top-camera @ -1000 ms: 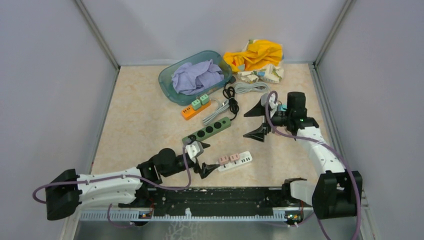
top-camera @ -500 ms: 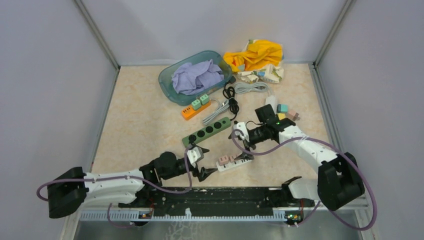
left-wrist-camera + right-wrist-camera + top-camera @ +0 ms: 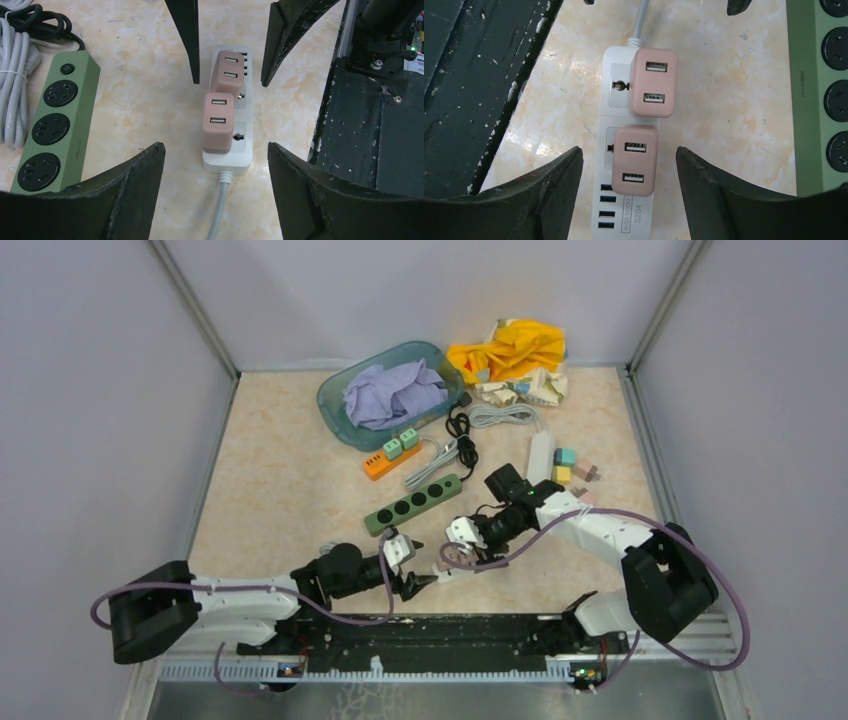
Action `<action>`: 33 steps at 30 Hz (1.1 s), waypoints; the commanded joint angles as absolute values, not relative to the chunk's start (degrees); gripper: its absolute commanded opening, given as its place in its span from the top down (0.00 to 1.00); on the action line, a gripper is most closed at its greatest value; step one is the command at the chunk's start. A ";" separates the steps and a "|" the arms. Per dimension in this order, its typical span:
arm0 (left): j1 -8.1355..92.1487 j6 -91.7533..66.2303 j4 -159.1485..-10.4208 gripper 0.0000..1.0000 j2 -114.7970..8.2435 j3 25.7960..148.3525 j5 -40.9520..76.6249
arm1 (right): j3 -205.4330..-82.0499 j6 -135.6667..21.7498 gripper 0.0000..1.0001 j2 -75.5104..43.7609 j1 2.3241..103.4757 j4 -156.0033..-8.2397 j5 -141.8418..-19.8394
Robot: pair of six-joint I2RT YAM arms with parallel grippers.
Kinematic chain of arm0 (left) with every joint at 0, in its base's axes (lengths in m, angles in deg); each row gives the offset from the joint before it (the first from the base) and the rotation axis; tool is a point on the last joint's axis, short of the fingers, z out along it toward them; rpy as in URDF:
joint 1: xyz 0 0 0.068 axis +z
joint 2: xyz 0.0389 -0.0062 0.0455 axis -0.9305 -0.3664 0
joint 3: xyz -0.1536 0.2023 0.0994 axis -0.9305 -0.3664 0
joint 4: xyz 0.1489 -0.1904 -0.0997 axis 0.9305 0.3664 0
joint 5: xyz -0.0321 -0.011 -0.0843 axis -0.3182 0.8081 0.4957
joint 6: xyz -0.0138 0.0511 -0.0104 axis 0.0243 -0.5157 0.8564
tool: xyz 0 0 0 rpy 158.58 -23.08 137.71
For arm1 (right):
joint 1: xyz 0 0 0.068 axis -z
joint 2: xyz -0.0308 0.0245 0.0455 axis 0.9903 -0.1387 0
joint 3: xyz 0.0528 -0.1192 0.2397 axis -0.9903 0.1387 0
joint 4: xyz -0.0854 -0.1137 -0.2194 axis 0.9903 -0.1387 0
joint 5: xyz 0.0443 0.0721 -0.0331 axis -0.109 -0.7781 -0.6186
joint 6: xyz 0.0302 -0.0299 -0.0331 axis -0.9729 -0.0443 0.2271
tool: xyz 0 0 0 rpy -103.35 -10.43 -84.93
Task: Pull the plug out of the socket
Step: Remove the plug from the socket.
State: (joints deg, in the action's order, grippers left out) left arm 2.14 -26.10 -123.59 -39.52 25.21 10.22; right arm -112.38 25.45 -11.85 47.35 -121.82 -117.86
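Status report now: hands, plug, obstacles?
Left hand open, right hand open, both over white plastic power strip. Two pink square plugs seated. No obstruction.

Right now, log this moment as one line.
phase: pre-grasp | left gripper: open, astride white power strip cord end | right gripper: open, astride USB end | pink plugs: both seated, untouched

- White power strip (image 3: 619,102): I see smooth plastic with a slight gloss.
- Both pink plugs, the one by the cord (image 3: 654,82) and its neighbour (image 3: 634,160): smooth, matt plastic.
- Green power strip (image 3: 55,125): matt plastic.
- Tabletop (image 3: 145,75): beige, stone-patterned, smooth, with a faint sheen.
- Left gripper fingers (image 3: 125,200): black, matt, grainy and rough.
- Base rail (image 3: 360,130): to my eye black painted metal, scuffed with pale flecks.
- Tub (image 3: 335,405): translucent teal plastic.
- Lilac cloth (image 3: 392,392) and yellow cloth (image 3: 515,345): soft, crumpled fabric.
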 commanded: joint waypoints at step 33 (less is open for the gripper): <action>2.36 -30.01 -134.27 0.45 -62.85 35.38 13.18 | -114.54 24.92 0.94 -11.26 45.99 -120.11 -115.64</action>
State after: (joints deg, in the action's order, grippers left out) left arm 2.14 -29.25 -130.76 -60.89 33.01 12.01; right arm -112.47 25.21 -12.22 46.78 -120.51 -114.45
